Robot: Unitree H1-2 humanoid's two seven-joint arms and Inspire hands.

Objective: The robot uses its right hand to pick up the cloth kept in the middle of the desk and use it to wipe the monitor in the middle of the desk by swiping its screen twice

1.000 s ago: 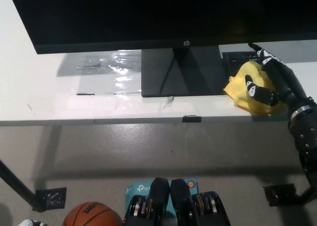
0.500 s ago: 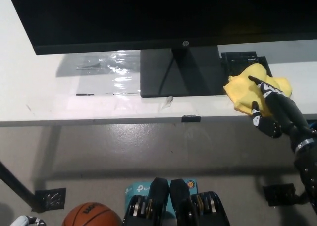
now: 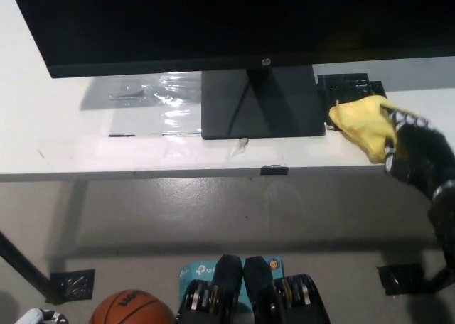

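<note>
Head view: looked closed on the yellow cloth (image 3: 361, 120), that black right hand (image 3: 419, 157), though blurred. Held only its near edge, the rest bunched just left of the hand. Could slip out and drop off the desk (image 3: 85, 146). Could bump the monitor (image 3: 213, 25), up and left. Counted one cloth, one monitor, one ball (image 3: 131, 308). Barely showed a white left hand (image 3: 37, 315), far left; could not tell open or closed.

desk (image 3: 85, 157): white, spans frame
monitor base (image 3: 261, 104): centre, flat on desk
plastic film (image 3: 153, 96): 9 o'clock of base
cloth (image 3: 364, 121): yellow, 3 o'clock of base
</note>
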